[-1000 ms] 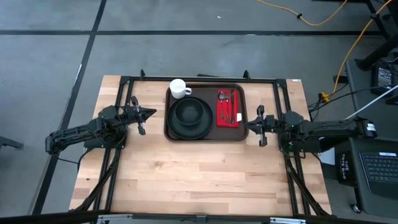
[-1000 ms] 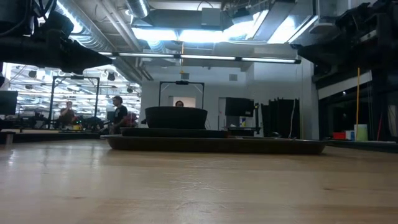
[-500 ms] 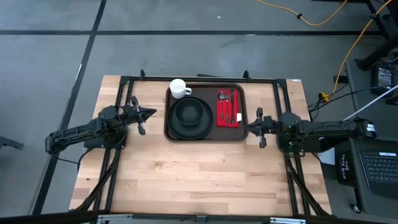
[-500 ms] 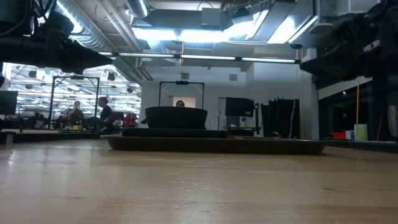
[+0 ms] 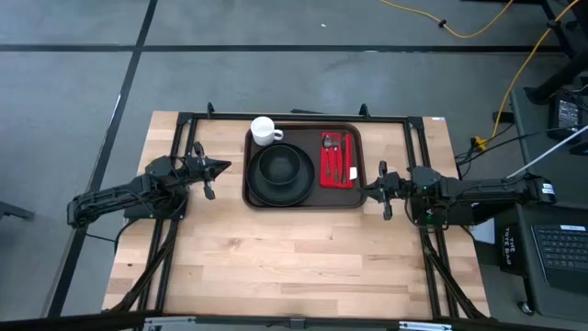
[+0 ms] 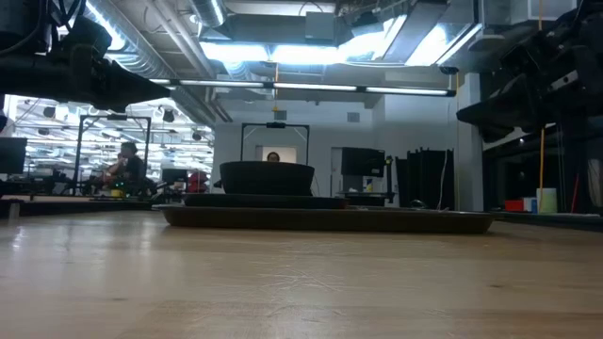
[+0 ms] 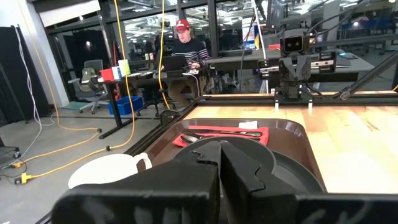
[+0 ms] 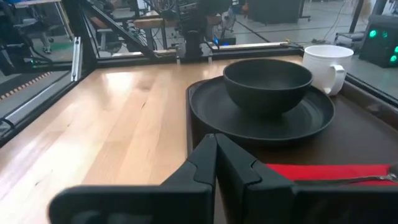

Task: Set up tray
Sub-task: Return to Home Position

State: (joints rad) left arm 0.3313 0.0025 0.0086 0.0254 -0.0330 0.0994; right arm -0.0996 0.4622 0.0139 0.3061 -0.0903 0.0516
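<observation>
The tray (image 5: 303, 206) is sitting in the upper middle of the high view, on the far half of the wooden table (image 5: 276, 267). It is looking fully laid. A round black plate (image 5: 262, 192) is filling its left part and is carrying a black bowl (image 5: 278, 165). A white mug (image 5: 265, 131) is standing at the tray's upper left corner. On its right side a red napkin (image 5: 337, 184) is lying lengthwise, with the silver cutlery (image 5: 338, 156) ranged side by side on top.

Nothing is lying loose on the table outside the tray, so the placing work appears to be finished. What is left seems to be only parking the arms.

The left gripper (image 5: 224, 167) is hovering just left of the tray, apart from it, with its fingers pressed together and holding nothing. The right gripper (image 5: 368, 188) is hanging at the tray's lower right corner, very near the rim. Its fingers are likewise closed and empty, and that arm seems to need pulling clear without nudging the tray.
</observation>
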